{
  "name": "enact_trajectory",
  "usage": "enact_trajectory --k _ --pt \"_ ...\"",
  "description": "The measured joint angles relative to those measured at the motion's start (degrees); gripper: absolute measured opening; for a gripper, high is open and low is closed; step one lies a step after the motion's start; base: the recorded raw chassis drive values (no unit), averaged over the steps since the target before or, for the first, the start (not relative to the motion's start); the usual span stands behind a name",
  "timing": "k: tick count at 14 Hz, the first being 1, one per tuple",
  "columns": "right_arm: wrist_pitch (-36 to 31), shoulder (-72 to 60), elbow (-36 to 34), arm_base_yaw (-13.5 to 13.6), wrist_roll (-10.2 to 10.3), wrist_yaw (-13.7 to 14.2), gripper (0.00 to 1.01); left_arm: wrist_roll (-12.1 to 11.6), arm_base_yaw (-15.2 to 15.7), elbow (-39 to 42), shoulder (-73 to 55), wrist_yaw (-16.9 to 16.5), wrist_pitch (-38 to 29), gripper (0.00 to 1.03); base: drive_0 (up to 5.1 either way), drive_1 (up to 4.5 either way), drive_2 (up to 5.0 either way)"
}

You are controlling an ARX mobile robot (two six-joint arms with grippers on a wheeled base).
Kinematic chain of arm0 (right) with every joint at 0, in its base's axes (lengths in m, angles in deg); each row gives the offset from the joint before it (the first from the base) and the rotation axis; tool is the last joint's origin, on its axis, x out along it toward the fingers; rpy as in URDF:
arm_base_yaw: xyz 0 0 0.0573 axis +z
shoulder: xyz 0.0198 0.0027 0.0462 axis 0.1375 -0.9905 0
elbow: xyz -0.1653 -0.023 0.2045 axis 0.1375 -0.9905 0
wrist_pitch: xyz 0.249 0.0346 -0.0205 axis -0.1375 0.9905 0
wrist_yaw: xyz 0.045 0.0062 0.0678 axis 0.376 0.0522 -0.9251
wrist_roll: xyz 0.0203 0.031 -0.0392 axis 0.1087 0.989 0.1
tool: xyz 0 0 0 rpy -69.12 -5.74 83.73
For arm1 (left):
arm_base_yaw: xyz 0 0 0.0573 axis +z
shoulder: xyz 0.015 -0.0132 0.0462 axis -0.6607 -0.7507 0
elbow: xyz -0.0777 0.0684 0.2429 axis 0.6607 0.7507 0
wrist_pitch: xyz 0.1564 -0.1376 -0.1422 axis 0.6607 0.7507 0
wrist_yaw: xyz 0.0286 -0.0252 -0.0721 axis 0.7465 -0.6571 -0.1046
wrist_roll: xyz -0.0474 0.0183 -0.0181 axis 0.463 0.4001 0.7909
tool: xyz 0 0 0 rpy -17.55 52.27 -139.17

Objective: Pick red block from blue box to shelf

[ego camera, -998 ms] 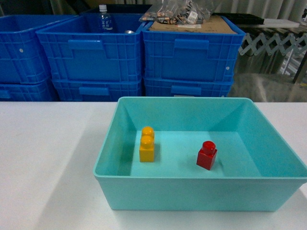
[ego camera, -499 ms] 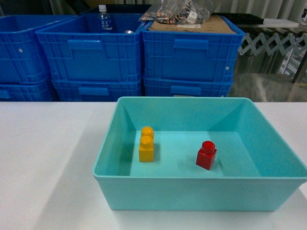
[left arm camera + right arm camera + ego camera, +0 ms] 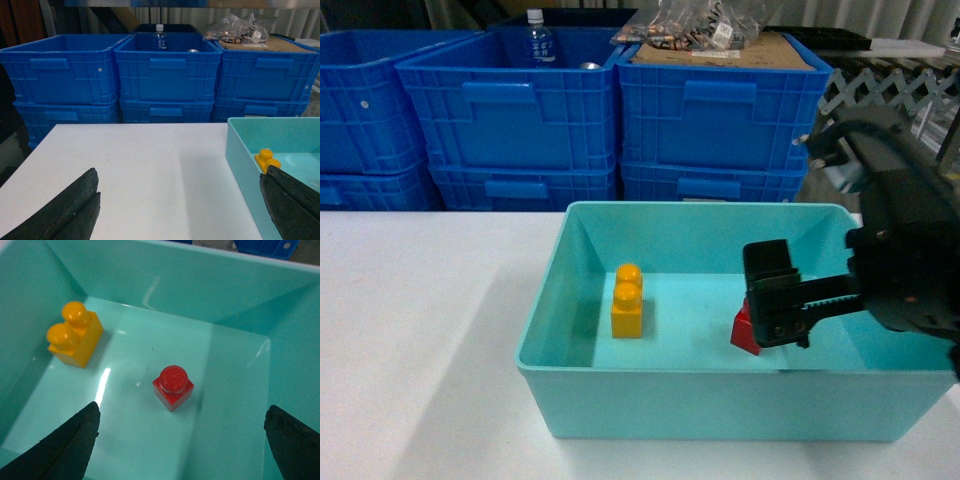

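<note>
Head view: the right gripper (image 3: 778,310) is reaching in from the right, hanging over the blue box (image 3: 650,405) with its fingers spread wide above the red block (image 3: 173,387), apparently not touching it. The block is sitting on the box floor, well apart from the yellow brick (image 3: 74,340).

- You're looking at a storeroom or warehouse-like workspace, not a home.
- Dark blue ribbed crates (image 3: 620,110) stand stacked in rows behind the white table (image 3: 420,330).
- One crate holds a water bottle (image 3: 536,38); another carries cardboard and bagged parts (image 3: 695,25).
- A folding lattice barrier (image 3: 885,85) stands at the far right.
</note>
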State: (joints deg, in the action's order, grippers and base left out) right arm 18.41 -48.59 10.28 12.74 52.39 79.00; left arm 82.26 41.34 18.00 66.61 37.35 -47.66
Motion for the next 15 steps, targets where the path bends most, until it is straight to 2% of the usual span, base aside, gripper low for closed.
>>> enact_trajectory --k 2,4,6,7,8,10,11,13,14,15 --pt "0.09 -1.62 0.96 0.00 0.07 0.04 0.98 0.00 0.00 0.00 0.00 -0.02 0.00 0.98 0.0 0.00 0.0" --pt "1.09 -8.11 5.55 0.00 0.31 0.24 0.98 0.00 0.00 -0.02 0.00 -0.02 0.00 0.98 0.0 0.00 0.0" --pt "2.84 -15.69 12.37 -0.09 0.44 1.53 0.98 0.00 0.00 0.00 0.00 0.00 0.00 0.98 0.0 0.00 0.0" --pt "5.64 -24.33 20.61 -0.44 0.50 3.54 0.98 0.00 0.00 0.00 0.00 -0.02 0.00 0.98 0.0 0.00 0.0" --pt "6.32 -29.62 24.52 -0.39 0.66 3.52 0.61 0.00 0.00 0.00 0.00 0.00 0.00 0.98 0.0 0.00 0.0" --pt "6.05 -30.34 25.49 -0.39 0.98 3.43 0.40 0.00 0.00 0.00 0.00 -0.02 -0.02 0.98 0.0 0.00 0.0" --pt "4.11 -29.79 25.03 -0.46 1.53 2.91 0.38 0.00 0.00 0.00 0.00 0.00 -0.02 0.98 0.0 0.00 0.0" --pt "-0.46 -23.85 18.67 -1.14 2.80 0.44 0.38 0.00 0.00 0.00 0.00 0.02 -0.04 0.98 0.0 0.00 0.0" --pt "-2.36 -19.63 15.21 -2.08 3.10 -1.07 0.38 0.00 0.00 0.00 0.00 -0.02 -0.02 0.98 0.0 0.00 0.0" --pt "-6.08 -12.46 9.84 -3.85 3.10 -1.40 0.38 0.00 0.00 0.00 0.00 0.00 -0.02 0.98 0.0 0.00 0.0"
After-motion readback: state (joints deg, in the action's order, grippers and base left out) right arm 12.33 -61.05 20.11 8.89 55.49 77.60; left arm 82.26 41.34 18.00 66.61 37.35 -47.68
